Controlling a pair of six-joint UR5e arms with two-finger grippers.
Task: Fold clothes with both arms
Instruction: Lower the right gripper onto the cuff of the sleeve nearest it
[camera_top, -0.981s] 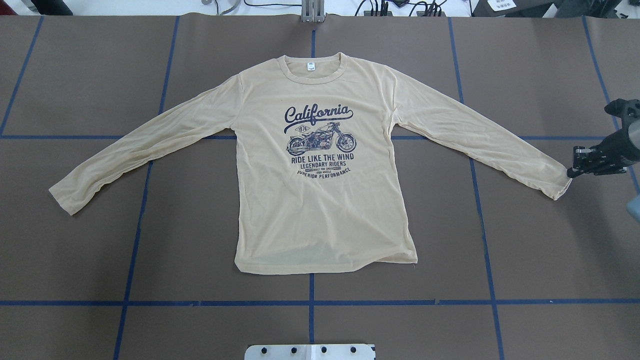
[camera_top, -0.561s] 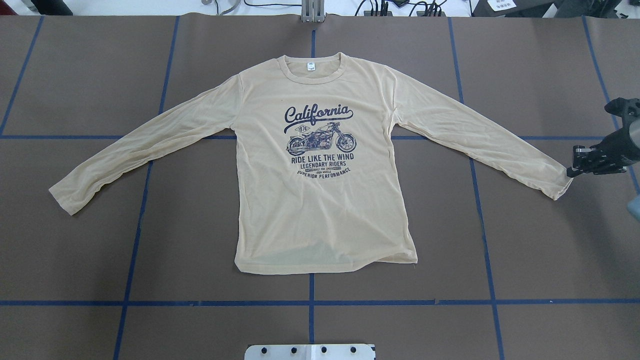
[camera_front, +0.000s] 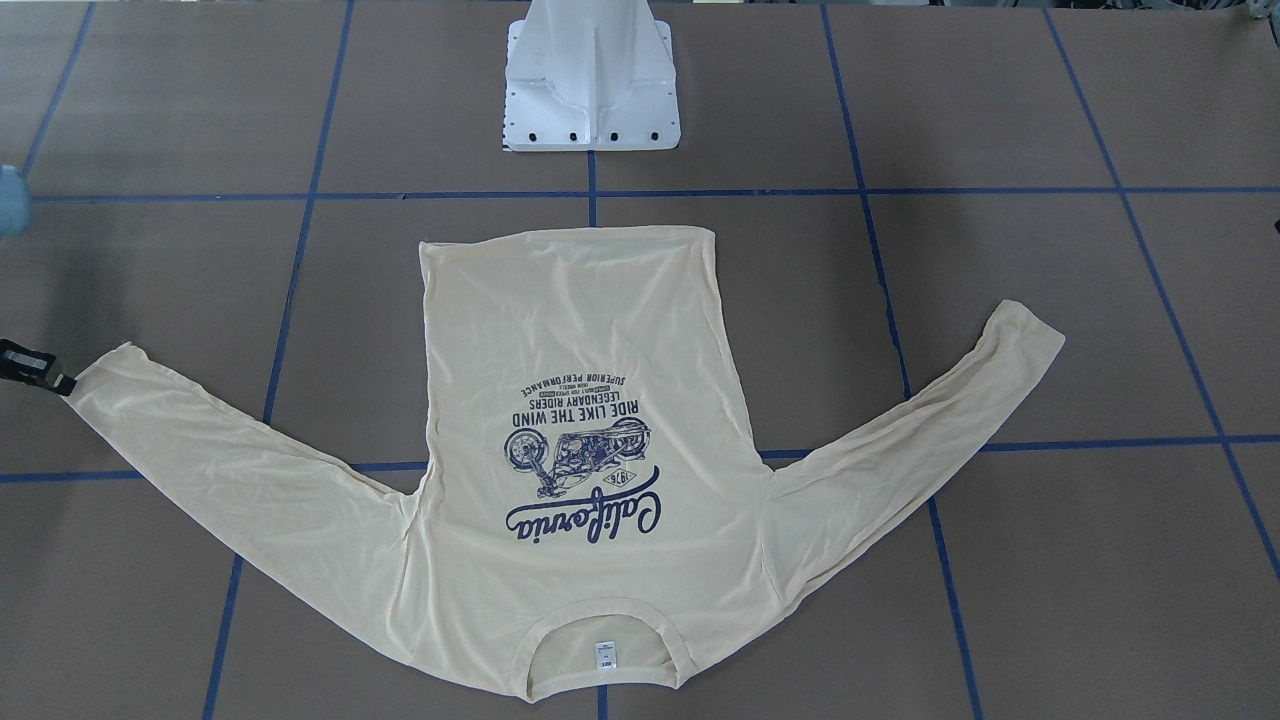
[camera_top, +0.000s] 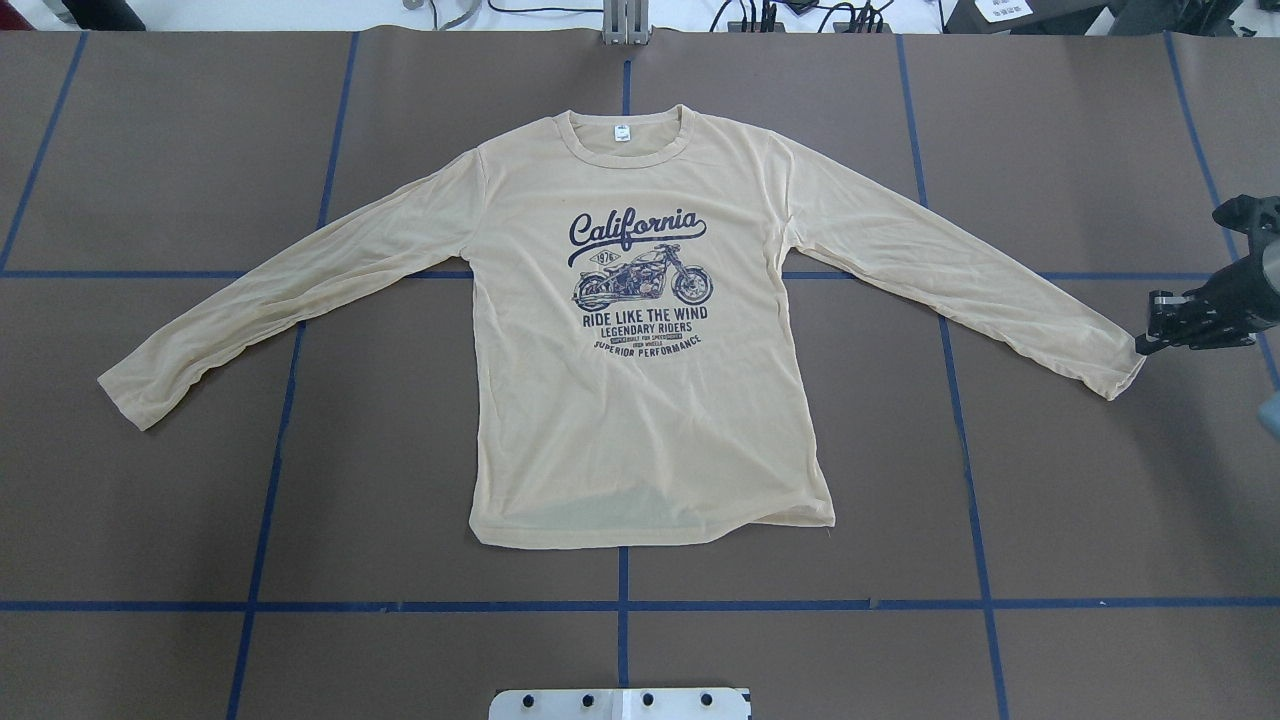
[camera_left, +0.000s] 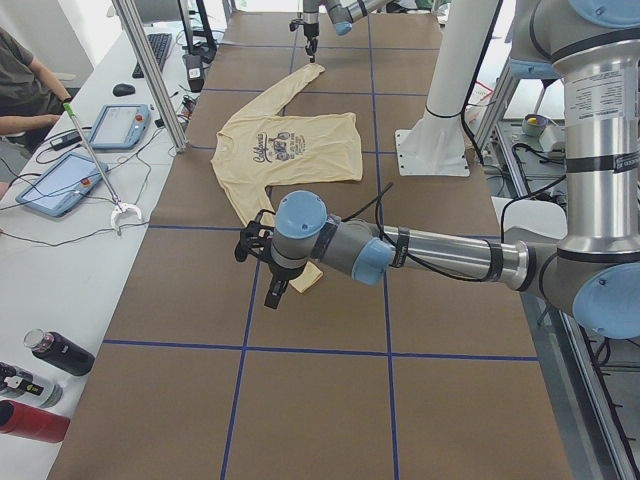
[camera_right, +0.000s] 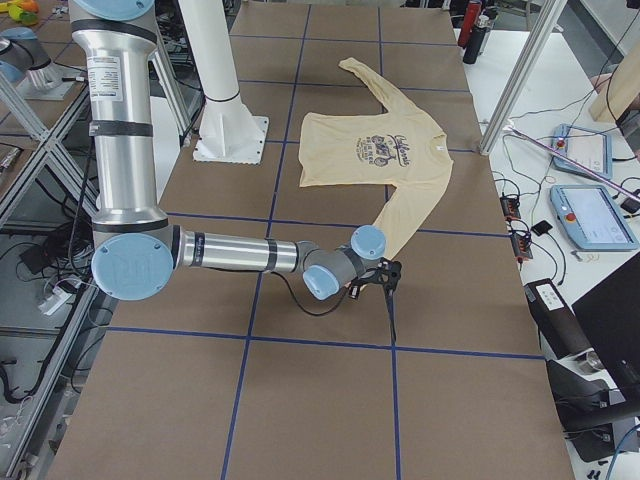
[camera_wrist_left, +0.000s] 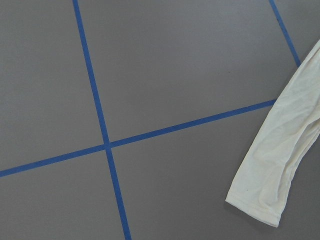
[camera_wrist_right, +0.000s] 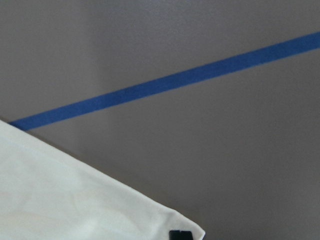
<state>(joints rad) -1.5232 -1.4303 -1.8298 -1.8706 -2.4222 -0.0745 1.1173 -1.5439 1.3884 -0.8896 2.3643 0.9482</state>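
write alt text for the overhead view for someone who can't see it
A pale yellow long-sleeved T-shirt lies flat, print up, sleeves spread, on a brown table gridded with blue tape. The right claw sits at the cuff on the view's right.

Desk (camera_top: 1100, 500): brown surface, blue tape grid (camera_top: 800, 604). T-shirt (camera_top: 640, 430) lies flat at centre, print up, neck far, sleeves spread left and right. White pedestal base (camera_top: 620, 703) at near edge.
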